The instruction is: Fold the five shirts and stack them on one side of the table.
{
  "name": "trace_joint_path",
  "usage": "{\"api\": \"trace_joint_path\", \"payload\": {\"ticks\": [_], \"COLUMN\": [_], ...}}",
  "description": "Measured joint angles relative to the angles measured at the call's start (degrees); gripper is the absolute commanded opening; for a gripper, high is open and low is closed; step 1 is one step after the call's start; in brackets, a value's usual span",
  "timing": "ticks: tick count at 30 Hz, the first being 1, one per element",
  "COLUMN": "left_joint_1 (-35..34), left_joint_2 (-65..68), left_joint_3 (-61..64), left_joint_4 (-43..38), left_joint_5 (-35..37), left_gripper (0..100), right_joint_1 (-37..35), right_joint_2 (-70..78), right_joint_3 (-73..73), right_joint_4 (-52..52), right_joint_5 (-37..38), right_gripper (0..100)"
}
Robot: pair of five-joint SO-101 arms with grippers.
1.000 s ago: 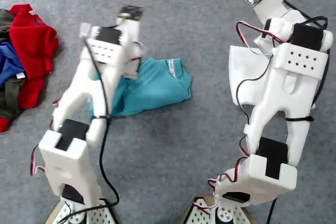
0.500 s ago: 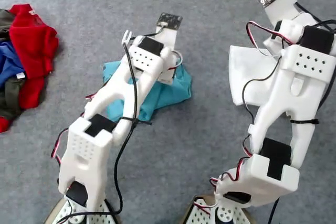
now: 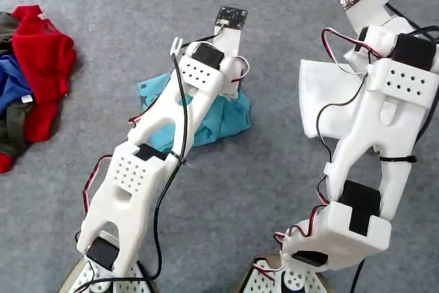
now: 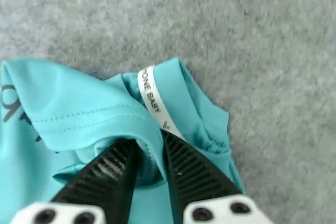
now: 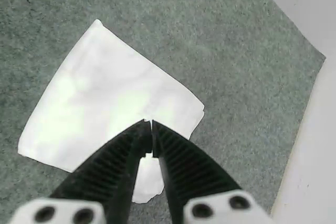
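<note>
The place looked like a robotics lab or hobby bench: a table (image 3: 240, 190) covered in grey felt-like cloth, with a white printed left arm (image 3: 164, 135) and right arm (image 3: 377, 121), their wiring (image 3: 336, 34) bare, mounted at its near edge. The dim shapes beyond were perhaps furniture.

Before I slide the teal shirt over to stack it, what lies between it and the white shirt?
Nothing: the high view shows bare grey table between the teal shirt and the white shirt.

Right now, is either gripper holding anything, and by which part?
The left gripper pinches the teal shirt by a fold at its collar, beside the label. The right gripper, shut over the white shirt, appears to hold nothing.
</note>
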Motion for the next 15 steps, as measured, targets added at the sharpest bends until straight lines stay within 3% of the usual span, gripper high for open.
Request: {"api": "trace_joint_path", "payload": {"ticks": [15], "left_joint_1": [1.0], "left_joint_2": [1.8], "left_joint_3": [-2.7], "left_joint_4": [0.0], "left_joint_5": [0.6], "left_gripper": [3], "right_joint_1": [0.0], "right_joint_2": [0.0], "right_joint_3": [0.0], "right_joint_4": [0.0], "right_joint_5": [0.0], "right_gripper": [1.6]}}
